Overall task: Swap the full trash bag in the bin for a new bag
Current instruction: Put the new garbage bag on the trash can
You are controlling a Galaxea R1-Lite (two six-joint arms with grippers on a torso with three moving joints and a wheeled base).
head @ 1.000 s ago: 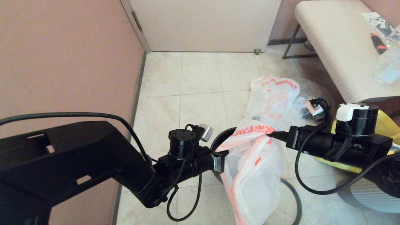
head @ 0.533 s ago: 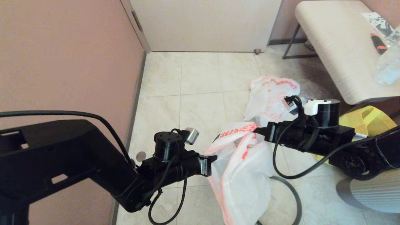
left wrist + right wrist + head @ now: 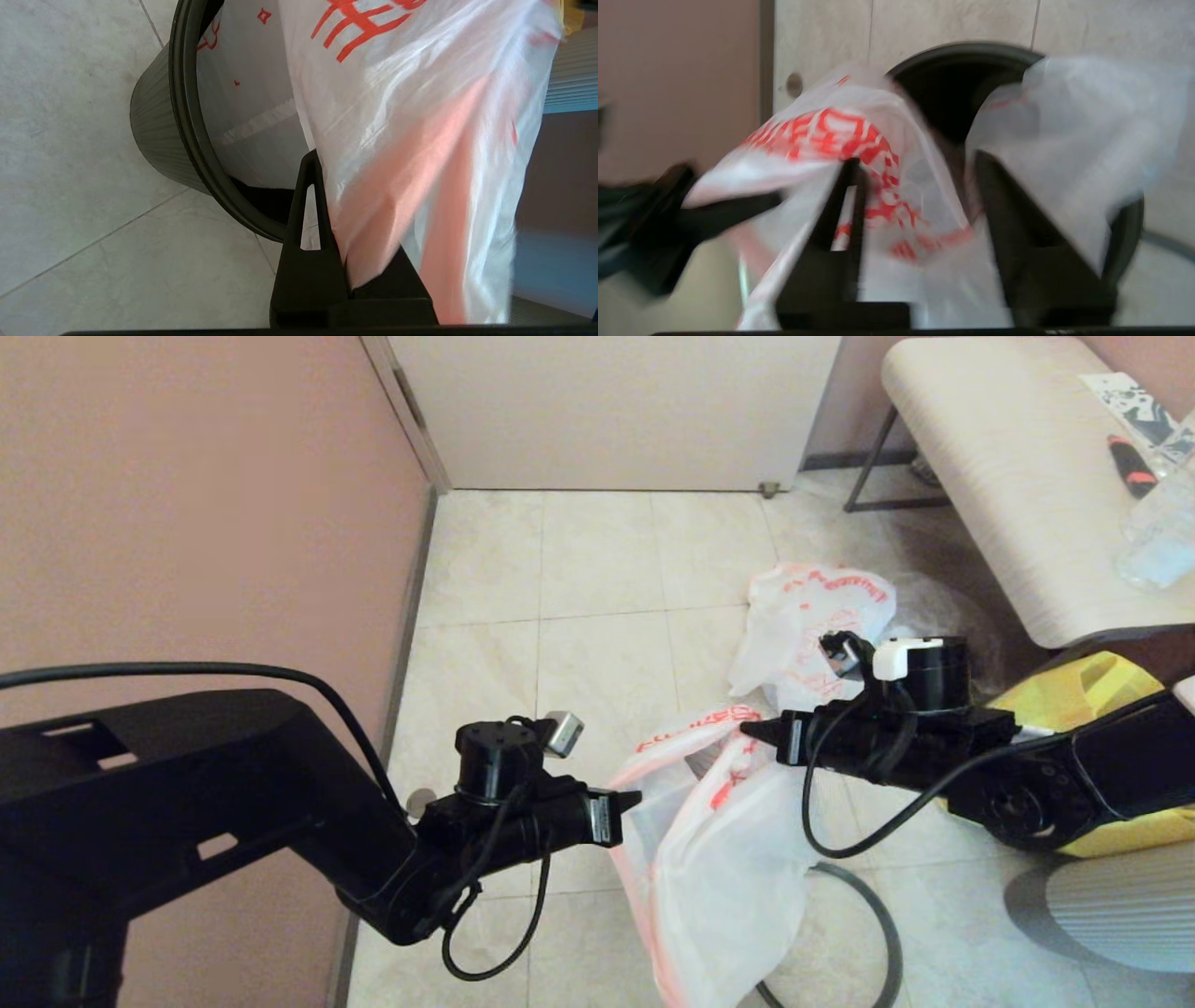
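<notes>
The new bag (image 3: 719, 859), limp translucent white with red-orange print, hangs between my two grippers over the bin, which it hides in the head view. My left gripper (image 3: 630, 798) is shut on one edge of the bag's mouth (image 3: 373, 224). The black bin (image 3: 159, 121) stands just beyond, with the bag's lower part inside. My right gripper (image 3: 756, 733) is at the opposite edge, its jaws apart (image 3: 915, 161), and bag film (image 3: 896, 196) lies loose between them above the bin's mouth (image 3: 952, 70). The full trash bag (image 3: 812, 616) lies on the floor behind.
The dark-grey hoop (image 3: 873, 910) lies on the floor at front right. A pink wall (image 3: 187, 504) runs along the left. At right stand a bench (image 3: 1008, 476) with a bottle (image 3: 1158, 541), a yellow tote (image 3: 1092, 691) and a ribbed grey object (image 3: 1120, 915).
Both arms have carried the new bag leftward and a little lower. The right gripper's jaws have parted from shut. The left gripper has kept its hold.
</notes>
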